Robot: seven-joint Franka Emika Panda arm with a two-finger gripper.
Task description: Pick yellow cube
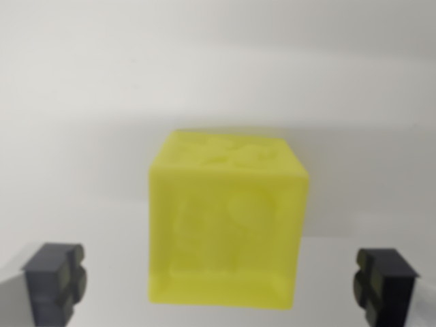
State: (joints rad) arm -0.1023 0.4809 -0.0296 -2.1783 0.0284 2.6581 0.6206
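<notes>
A: Where does the yellow cube (pixel 228 235) sit relative to the gripper (pixel 221 286)?

B: Between the two dark fingertips (pixel 56 281), roughly centred, perhaps a touch toward the wrist view's right. Both fingers stand well apart and clear of its sides, so the hand is spread wide and gripping nothing

A: And what is it resting on?

B: A plain pale surface (pixel 82 136); no edge or corner of that surface shows, so I can only say the cube is out in the open on it

A: Any long axis to line up with?

B: None, its sides look equal. It is turned slightly, though: one broad embossed face looks toward the camera, and the adjacent face shows along the cube's upper side in the wrist view

A: So the next move?

B: My guess: come down a little further, maybe twist slightly to square up with the faces, then close on the two side faces
</notes>
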